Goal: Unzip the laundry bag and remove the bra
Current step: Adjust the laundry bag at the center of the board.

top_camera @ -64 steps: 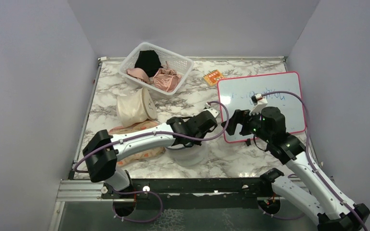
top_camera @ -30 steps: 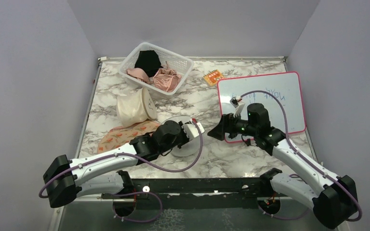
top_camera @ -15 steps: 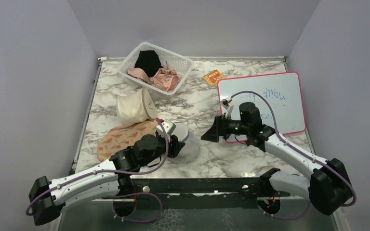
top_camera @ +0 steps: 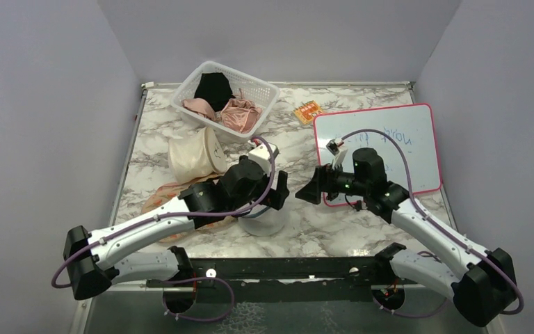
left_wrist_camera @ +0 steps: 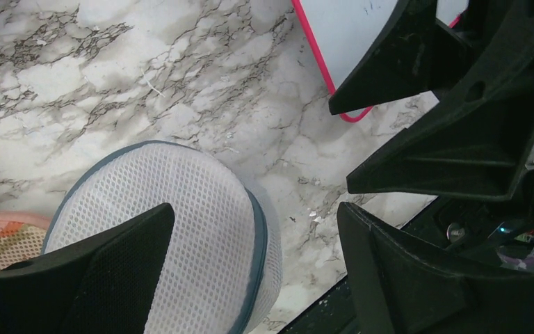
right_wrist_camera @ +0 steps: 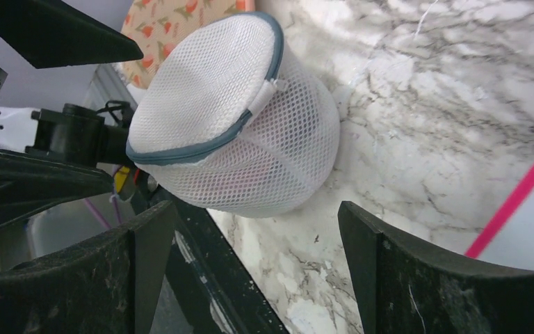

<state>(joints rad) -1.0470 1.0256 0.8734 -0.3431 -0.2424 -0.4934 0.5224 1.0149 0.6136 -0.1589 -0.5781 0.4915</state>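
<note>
The laundry bag [top_camera: 268, 223], a round white mesh drum with a grey-blue zip seam, stands near the table's front edge, partly under my left arm. In the right wrist view the laundry bag [right_wrist_camera: 229, 118] leans on its side, the lid zipped shut and the white zip pull [right_wrist_camera: 268, 93] at its rim. The bra is hidden; only a faint pink tint shows through the mesh. My left gripper [top_camera: 279, 189] hovers open just above the bag's [left_wrist_camera: 181, 229] right edge, holding nothing. My right gripper [top_camera: 306, 192] is open a short way to its right, facing the bag.
A white basket [top_camera: 260, 87] of garments stands at the back. A cream cylindrical bag [top_camera: 193, 156] and a peach floral pouch [top_camera: 167, 198] lie left of the laundry bag. A pink-framed whiteboard [top_camera: 389, 139] and an orange pack [top_camera: 307, 111] lie to the right. The black front rail [top_camera: 285, 268] runs close to the bag.
My left gripper went from shut to open and its arm rose over the bag. The bag settled back on the table. The right gripper moved left and down.
</note>
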